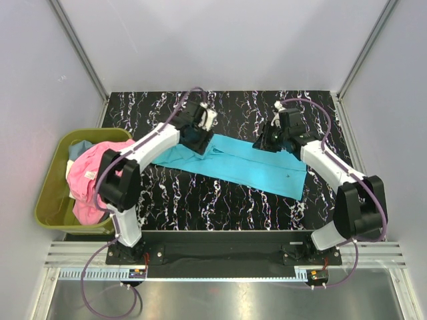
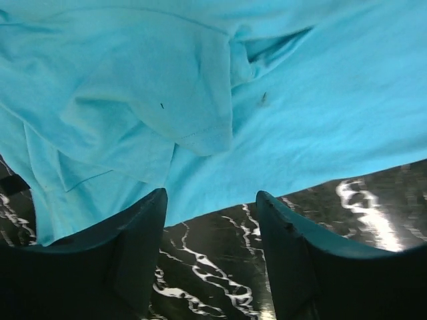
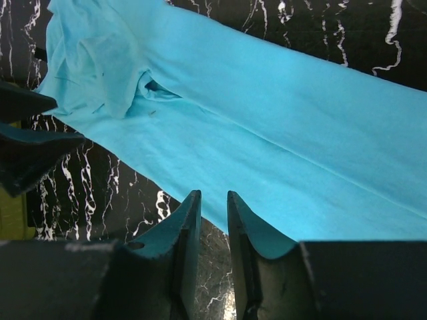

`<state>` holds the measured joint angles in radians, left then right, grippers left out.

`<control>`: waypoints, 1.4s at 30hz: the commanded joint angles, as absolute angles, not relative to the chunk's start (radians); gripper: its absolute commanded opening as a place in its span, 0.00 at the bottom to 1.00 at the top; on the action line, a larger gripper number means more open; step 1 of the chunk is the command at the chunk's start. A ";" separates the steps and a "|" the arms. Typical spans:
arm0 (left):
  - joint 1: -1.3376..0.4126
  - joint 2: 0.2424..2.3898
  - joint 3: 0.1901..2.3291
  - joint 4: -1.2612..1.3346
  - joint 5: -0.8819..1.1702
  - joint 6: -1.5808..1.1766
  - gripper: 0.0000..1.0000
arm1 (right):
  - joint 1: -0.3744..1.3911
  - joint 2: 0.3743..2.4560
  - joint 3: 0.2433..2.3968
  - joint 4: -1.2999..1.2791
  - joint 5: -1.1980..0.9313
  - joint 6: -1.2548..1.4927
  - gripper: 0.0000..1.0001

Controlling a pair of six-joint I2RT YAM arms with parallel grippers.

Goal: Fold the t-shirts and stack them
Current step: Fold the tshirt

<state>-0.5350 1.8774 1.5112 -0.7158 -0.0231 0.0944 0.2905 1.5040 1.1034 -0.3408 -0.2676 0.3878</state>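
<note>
The turquoise t-shirt (image 1: 233,163) lies on the black marbled table as a long folded band, with a bunched sleeve at its left end. My left gripper (image 1: 200,137) hovers over the shirt's bunched part. In the left wrist view it (image 2: 212,197) is open wide and empty, and the shirt's (image 2: 300,100) edge lies just beyond its tips. My right gripper (image 1: 267,142) is at the far edge, right of the middle. In the right wrist view its jaws (image 3: 211,195) stand a narrow gap apart with nothing between them, at the shirt's (image 3: 300,133) edge.
An olive-green bin (image 1: 50,193) stands off the table's left edge, holding a pink shirt (image 1: 90,173) draped over its rim and a light blue one (image 1: 80,148) behind it. Grey walls close in the table at the back and sides.
</note>
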 commanded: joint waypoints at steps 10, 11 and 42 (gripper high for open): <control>-0.359 1.766 1.350 -0.586 0.043 -0.325 0.44 | 0.520 1.715 1.245 -0.221 -0.160 0.589 0.30; -0.359 1.761 1.320 -0.575 0.035 -0.345 0.44 | 0.534 1.732 1.255 -0.206 -0.138 0.612 0.30; -0.334 1.867 1.227 -0.345 -0.061 -0.525 0.48 | 0.672 2.146 1.485 -0.043 -0.061 0.976 0.33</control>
